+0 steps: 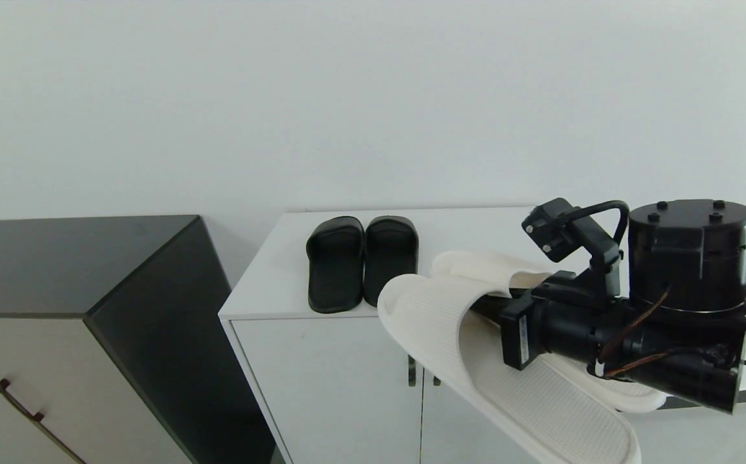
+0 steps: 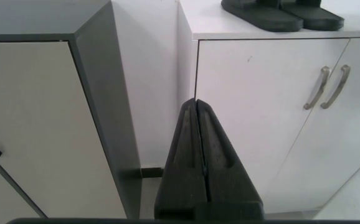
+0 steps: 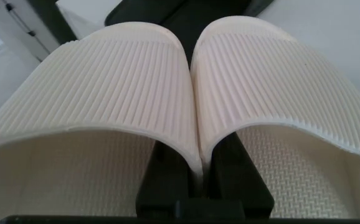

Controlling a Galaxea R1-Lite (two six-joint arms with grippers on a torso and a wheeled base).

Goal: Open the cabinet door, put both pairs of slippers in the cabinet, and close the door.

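Right gripper [image 1: 485, 306] clamping white slippers [image 1: 431, 322] together, holding them before cabinet [image 1: 269, 270]; left gripper [image 2: 202, 146] hanging closed, empty; black slippers [image 1: 361, 261] sitting at cabinet top's front edge; doors [image 1: 327, 386] staying shut.

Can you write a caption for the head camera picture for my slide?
Right gripper holds the white slippers in front of the closed cabinet, with the black slippers on top.

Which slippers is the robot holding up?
The white ribbed slippers, pinched in the right tool; the black rubber slippers sit untouched atop the white cabinet.
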